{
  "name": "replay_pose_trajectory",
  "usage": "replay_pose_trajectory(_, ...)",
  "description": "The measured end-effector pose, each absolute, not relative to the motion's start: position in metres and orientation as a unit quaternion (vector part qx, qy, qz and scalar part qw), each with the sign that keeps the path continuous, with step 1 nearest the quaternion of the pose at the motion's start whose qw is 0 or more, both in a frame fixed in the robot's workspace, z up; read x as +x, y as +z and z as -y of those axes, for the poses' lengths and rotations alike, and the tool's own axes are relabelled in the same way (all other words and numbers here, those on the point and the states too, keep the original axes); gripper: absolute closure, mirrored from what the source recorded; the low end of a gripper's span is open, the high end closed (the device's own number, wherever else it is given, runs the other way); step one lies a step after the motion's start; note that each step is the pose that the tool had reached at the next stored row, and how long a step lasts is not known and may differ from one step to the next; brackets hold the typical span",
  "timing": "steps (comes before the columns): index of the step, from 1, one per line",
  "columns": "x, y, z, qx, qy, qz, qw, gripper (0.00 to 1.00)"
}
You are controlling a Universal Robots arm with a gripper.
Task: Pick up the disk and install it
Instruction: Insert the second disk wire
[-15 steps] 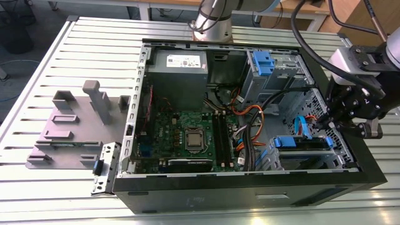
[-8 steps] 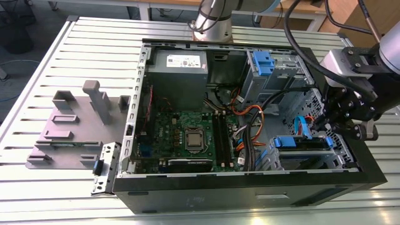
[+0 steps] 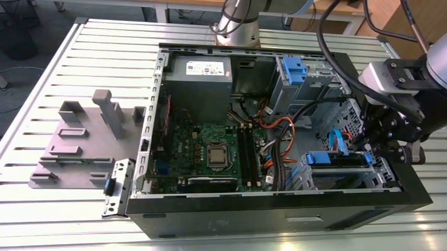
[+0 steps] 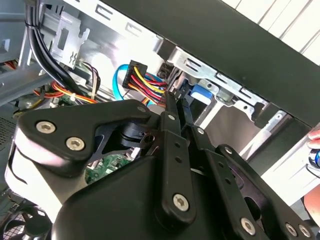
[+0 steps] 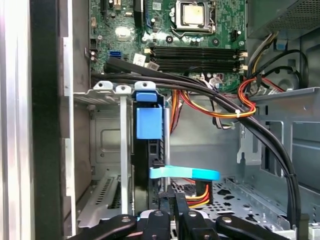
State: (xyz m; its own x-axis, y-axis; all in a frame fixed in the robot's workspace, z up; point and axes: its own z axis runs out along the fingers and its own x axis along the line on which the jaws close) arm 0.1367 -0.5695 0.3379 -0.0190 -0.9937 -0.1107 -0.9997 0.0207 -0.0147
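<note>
Fingers [image 5: 159, 221] together beside slotted disk [image 5: 148, 150]

slatted table [image 3: 84, 49] | on it: open computer case [image 3: 279, 209], grey fixture plate [image 3: 70, 157]

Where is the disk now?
The disk stands on edge in a bay of the drive cage, at the exterior view's lower right, beside the gripper.

Arm [image 3: 412, 78] reaching down, gripper [image 3: 368, 151] low, linkage drawn together
</note>
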Motion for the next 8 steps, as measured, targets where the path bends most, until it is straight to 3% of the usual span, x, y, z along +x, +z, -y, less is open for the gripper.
replay_pose_trajectory(8, 0.1354, 0.3379, 0.5747, -0.699, 0.033, -0.713, 0.046, 0.84)
